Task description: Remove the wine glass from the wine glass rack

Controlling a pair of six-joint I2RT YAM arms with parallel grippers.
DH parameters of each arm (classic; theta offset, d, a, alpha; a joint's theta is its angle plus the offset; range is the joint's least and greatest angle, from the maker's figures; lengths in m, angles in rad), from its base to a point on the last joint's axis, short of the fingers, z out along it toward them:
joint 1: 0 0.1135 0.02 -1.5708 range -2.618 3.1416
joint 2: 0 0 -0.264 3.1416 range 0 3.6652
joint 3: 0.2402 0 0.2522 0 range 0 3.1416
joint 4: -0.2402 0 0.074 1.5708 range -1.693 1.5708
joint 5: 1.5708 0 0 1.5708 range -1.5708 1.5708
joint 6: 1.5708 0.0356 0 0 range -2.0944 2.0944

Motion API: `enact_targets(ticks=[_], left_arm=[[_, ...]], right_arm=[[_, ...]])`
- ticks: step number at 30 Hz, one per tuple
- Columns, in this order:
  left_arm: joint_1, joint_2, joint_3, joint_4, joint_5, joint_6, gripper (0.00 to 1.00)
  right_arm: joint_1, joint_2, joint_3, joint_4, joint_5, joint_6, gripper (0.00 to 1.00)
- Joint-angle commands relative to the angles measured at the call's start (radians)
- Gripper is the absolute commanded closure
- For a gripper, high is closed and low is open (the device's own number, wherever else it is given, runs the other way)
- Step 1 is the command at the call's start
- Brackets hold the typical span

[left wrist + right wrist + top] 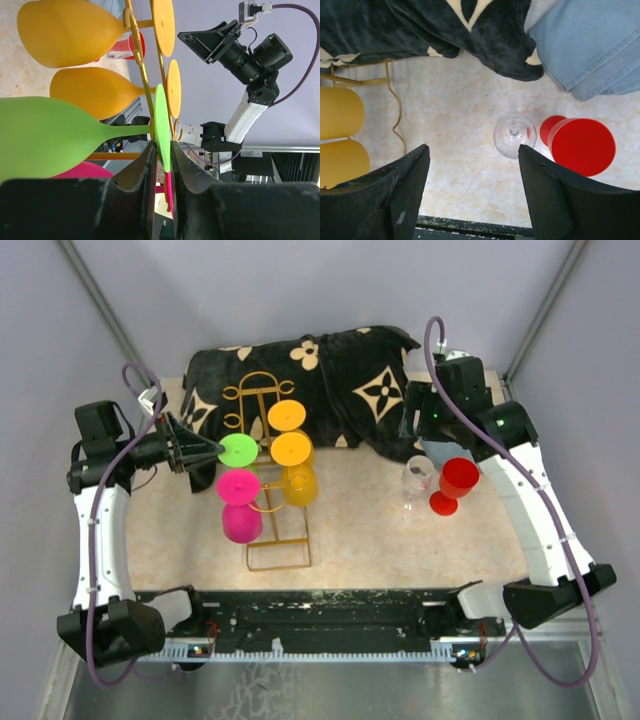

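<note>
The gold wire wine glass rack (262, 400) stands mid-table with coloured glasses hanging upside down from its rails. My left gripper (216, 450) is shut on the round foot of the green wine glass (238, 450); in the left wrist view the green foot (162, 125) sits pinched between my fingers (145, 165), its bowl (45, 135) to the left. Two orange glasses (290, 448) and a pink glass (240, 502) also hang there. My right gripper (475, 165) is open and empty, hovering above a clear glass (514, 135) and a red glass (582, 146) standing on the table.
A black floral cloth (330, 380) lies bunched behind the rack. The clear glass (417, 478) and red glass (455, 485) stand on the right side of the beige tabletop (370, 540). The rack's gold rail (395, 115) edges the right wrist view.
</note>
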Motion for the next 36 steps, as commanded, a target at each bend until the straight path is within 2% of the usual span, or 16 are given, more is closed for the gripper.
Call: enact_targets(ticks=[1,7,16,36], left_arm=[[-0.007,0.000,0.027,-0.009,-0.001,0.023,0.78],[-0.007,-0.003,0.034,-0.022,-0.006,0.034,0.81],[-0.007,-0.005,0.043,-0.048,-0.015,0.056,1.00],[0.010,-0.008,0.096,-0.095,-0.021,0.069,1.00]], right_arm=[[0.008,-0.034,-0.015,0.033,0.002,-0.011,0.28],[0.008,-0.036,-0.035,0.047,-0.007,-0.008,0.28],[0.008,-0.043,-0.056,0.057,-0.014,-0.008,0.28],[0.008,-0.060,-0.087,0.063,-0.013,-0.008,0.27]])
